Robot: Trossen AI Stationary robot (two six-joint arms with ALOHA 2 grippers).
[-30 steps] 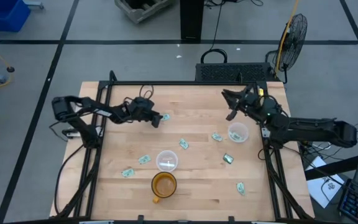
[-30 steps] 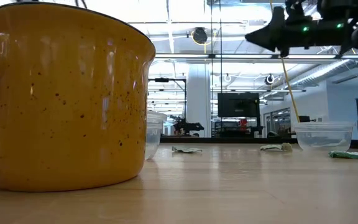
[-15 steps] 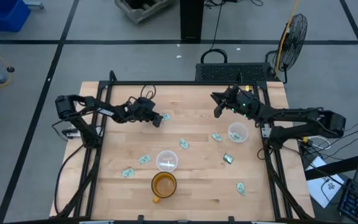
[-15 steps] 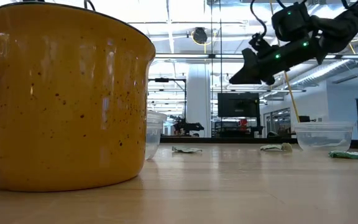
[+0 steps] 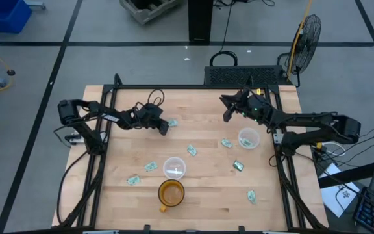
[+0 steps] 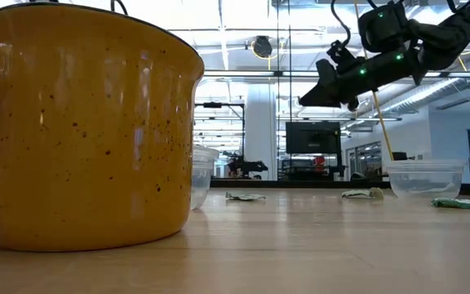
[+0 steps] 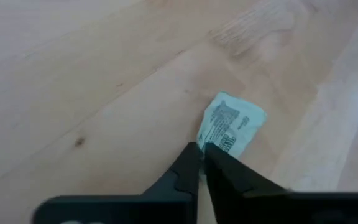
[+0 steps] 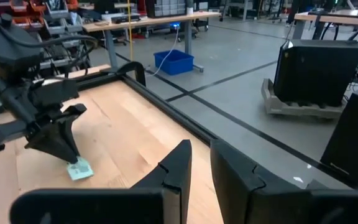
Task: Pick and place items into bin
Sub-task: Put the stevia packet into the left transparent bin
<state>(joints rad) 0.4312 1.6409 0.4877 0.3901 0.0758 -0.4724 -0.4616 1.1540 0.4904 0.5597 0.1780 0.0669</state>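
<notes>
Several small green-and-white packets lie flat on the wooden table (image 5: 200,188), among them the packet (image 5: 172,121) at the far left, one packet (image 5: 191,150) and another (image 5: 226,143). My left gripper (image 5: 165,127) is low at the far-left packet (image 7: 232,127) and shut on its near corner. My right gripper (image 5: 226,116) hangs well above the table's far middle, empty, its fingers a narrow gap apart (image 8: 201,165). It also shows high in the low view (image 6: 310,98). The right wrist view shows my left gripper (image 8: 64,146) and its packet (image 8: 79,169). My left gripper has its two fingertips closed on the near corner (image 7: 207,140) of the packet, only at their free ends. The fingers come slanting down from the table's left. The rest of the packet lies flat on the table.
A clear cup (image 5: 248,138) stands at the right and another (image 5: 174,167) in the middle. A yellow mug (image 5: 171,193) stands near the front edge and fills the low view's left (image 6: 88,122). More packets (image 5: 238,166) (image 5: 150,167) (image 5: 134,181) (image 5: 251,195) lie around them.
My right gripper has gone from beside the right clear cup a little toward the table's left and down, staying well above the table, and has tipped its fingers downward. The packets have stayed where they were.
</notes>
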